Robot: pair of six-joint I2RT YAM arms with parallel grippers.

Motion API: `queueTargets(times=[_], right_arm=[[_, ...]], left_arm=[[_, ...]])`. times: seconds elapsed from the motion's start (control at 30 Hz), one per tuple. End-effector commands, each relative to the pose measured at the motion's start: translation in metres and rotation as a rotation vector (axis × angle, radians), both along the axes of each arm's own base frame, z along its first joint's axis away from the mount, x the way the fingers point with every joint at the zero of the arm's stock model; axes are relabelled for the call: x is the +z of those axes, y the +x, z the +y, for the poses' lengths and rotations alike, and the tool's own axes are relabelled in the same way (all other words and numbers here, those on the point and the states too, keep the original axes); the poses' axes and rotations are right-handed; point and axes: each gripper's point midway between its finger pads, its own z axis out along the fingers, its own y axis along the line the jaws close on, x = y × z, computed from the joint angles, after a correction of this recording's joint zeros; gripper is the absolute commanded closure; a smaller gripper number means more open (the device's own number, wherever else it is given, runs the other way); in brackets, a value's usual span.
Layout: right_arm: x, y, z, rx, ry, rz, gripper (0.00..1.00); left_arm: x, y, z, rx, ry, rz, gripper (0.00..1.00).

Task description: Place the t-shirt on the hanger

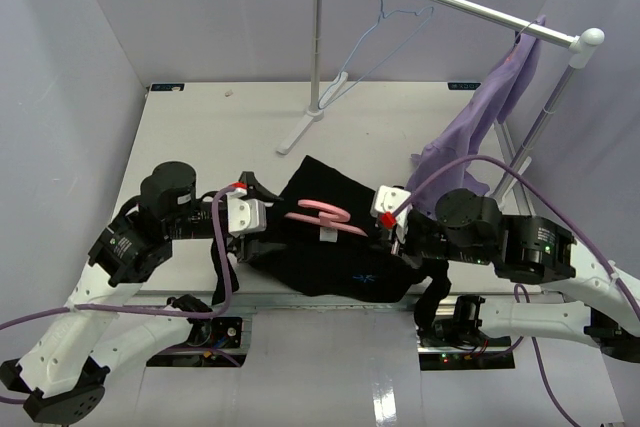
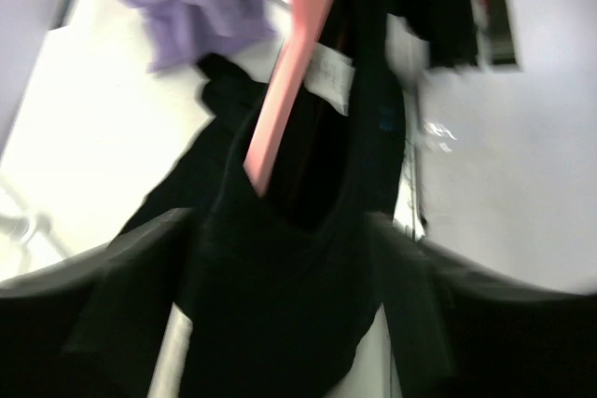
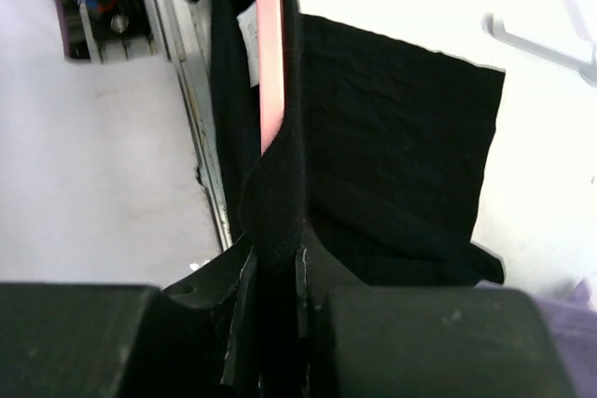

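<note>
The black t-shirt hangs between my two grippers at the table's front edge, with a small blue mark low on its front. The pink hanger lies across its top, both arms inside the cloth. My right gripper is shut on a fold of the t-shirt wrapped round the hanger's arm; in the right wrist view its jaws pinch the fold. My left gripper is at the shirt's left side. In the blurred left wrist view its jaws stand apart with t-shirt cloth filling the gap, and the hanger enters the neck opening.
A clothes rack with a silver bar stands at the back, its foot on the table. A thin light-blue wire hanger and a lavender garment hang from it. The table's front edge runs just under the shirt.
</note>
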Motion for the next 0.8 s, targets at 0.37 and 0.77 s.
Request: queueTargets(times=[0.37, 0.77], right_arm=[[-0.001, 0.041, -0.051, -0.604, -0.007, 0.180, 0.92], [0.007, 0.082, -0.071, -1.040, 0.146, 0.159, 0.92]], left_arm=[[0.052, 0.130, 0.062, 0.982, -0.345, 0.115, 0.02], [0.040, 0.137, 0.093, 1.152, -0.445, 0.091, 0.02]])
